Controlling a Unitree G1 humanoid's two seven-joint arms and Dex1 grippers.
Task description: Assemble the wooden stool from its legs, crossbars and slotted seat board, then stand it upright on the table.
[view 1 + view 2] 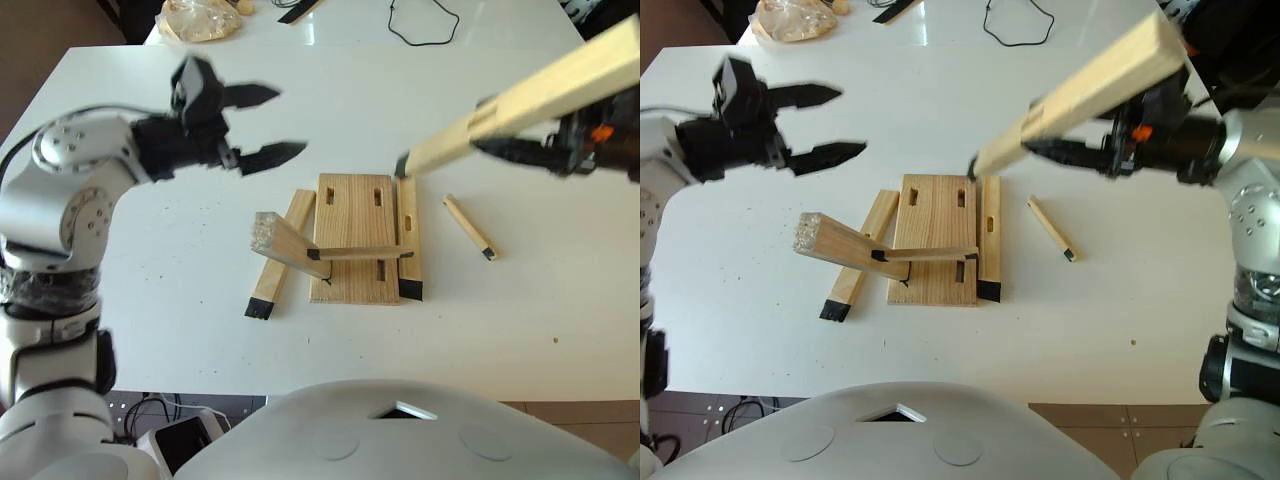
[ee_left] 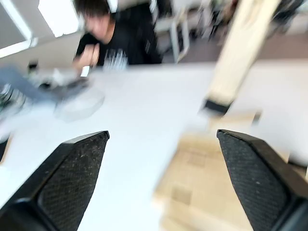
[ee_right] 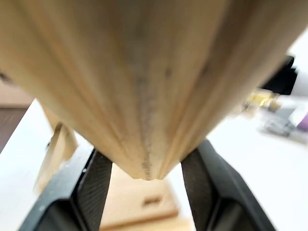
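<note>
Seat board [image 1: 355, 215] is light brown, leg [image 1: 409, 215] black-tipped, table [image 1: 150, 290] white

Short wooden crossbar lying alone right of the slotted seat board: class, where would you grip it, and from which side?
Probably at its middle, from straight above, pinching across its narrow width. The short wooden crossbar lies flat and slanted on the white table, clear of the slotted seat board, so both long sides are free.
</note>
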